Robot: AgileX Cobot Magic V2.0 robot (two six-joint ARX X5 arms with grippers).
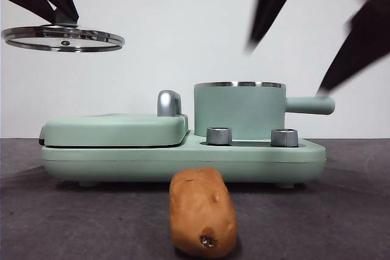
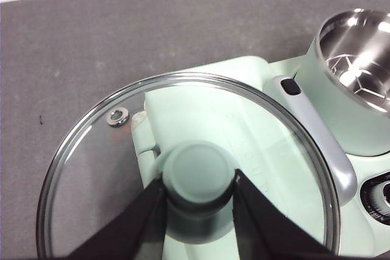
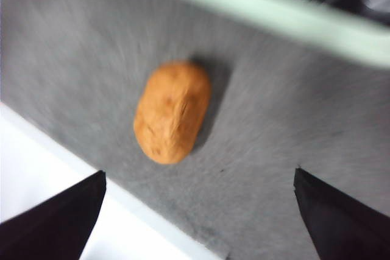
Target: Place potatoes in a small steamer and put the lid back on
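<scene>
**Potato on the mat, lid aloft, steamer open**

Potato point(image 1: 203, 213): one oblong, orange-brown piece lying on the dark mat point(image 1: 341, 211) in front of the green cooker base point(image 1: 183, 162), nearest the front camera. Its long axis runs toward that camera, pitted end foremost. In your right wrist view it lies ahead of and well below the jaws, long axis running roughly away from them, slightly skewed.

Right gripper point(image 3: 198, 211): jaws spread wide, holding nothing, high above the potato. The view is smeared, so you are moving fast.

Left gripper point(image 2: 196, 196): clamped on the mint-green knob point(image 2: 198, 172) of the glass lid point(image 2: 183, 168), carrying it level in the air. Below it sits the flat griddle cover point(image 1: 116, 129); the small steamer point(image 1: 239, 111) stands off to one side, steel bowl bare, side handle point(image 1: 311, 105) pointing away from the lid.

Hazards, as judged:
- A grip along the potato's length would likely overrun the jaw span; take it across the narrow waist.
- A round skin may roll or squirt out under an off-centre pinch.
- Coming down at this speed could knock the potato aside.
- The knob grip is small; a jolt may tilt the lid or let it slip.
- Keep the lid clear of the steamer's mouth while your right arm delivers, or the arms may meet.
</scene>
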